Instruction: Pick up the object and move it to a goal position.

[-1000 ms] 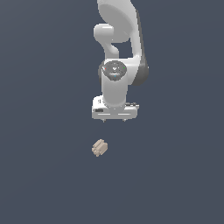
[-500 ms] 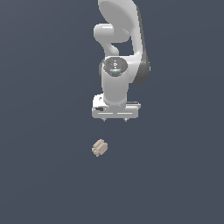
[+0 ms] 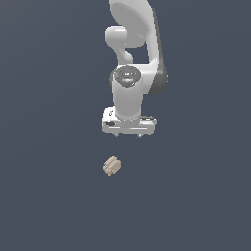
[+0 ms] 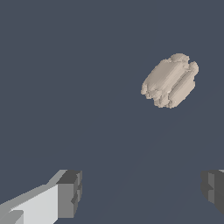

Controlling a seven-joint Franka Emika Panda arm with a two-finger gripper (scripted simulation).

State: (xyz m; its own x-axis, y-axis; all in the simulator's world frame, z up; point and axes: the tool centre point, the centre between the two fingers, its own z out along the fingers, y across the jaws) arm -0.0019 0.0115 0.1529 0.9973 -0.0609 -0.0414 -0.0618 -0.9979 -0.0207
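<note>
The object (image 3: pixel 111 165) is a small beige knobbly block lying on the dark grey floor, below and slightly toward the exterior view's left of my gripper (image 3: pixel 127 136). In the wrist view the object (image 4: pixel 170 81) shows ridged sides and lies apart from both fingertips (image 4: pixel 70 194). My gripper (image 4: pixel 142 190) is open, its fingers spread wide with nothing between them. It hangs above the floor, clear of the block.
The white arm (image 3: pixel 132 54) rises behind the gripper in the exterior view. A flat dark grey floor (image 3: pixel 54 196) surrounds the block on all sides.
The arm has shifted slightly toward the exterior view's left and the wrist has turned a little. The block has not moved.
</note>
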